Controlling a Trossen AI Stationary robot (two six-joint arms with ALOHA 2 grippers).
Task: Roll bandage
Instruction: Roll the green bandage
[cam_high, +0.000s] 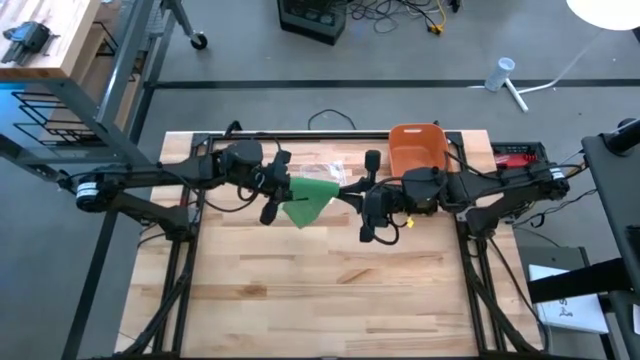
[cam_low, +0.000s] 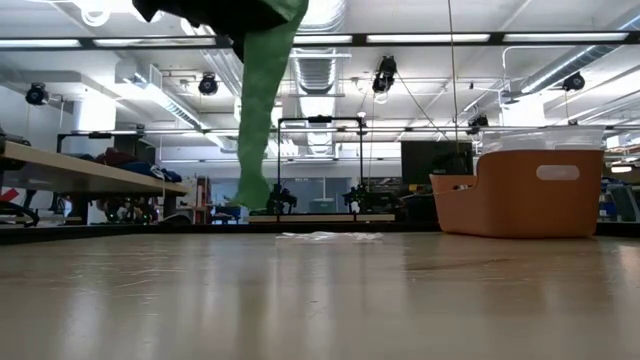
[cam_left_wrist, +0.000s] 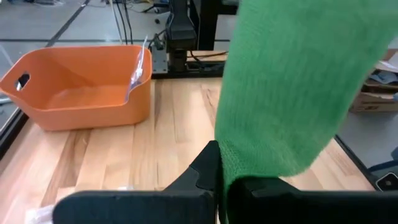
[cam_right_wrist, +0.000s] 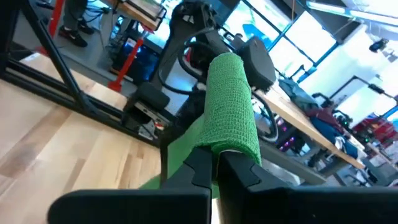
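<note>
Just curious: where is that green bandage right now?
In the high view the green bandage hangs above the table's far middle, held between both arms, left of the orange bin.

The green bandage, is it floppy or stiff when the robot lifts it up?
Probably floppy: the green bandage hangs down in a loose strip. It looks light, as the left gripper and right gripper, each shut on it, carry it above the table. Its crinkly weave likely keeps it from slipping.
</note>
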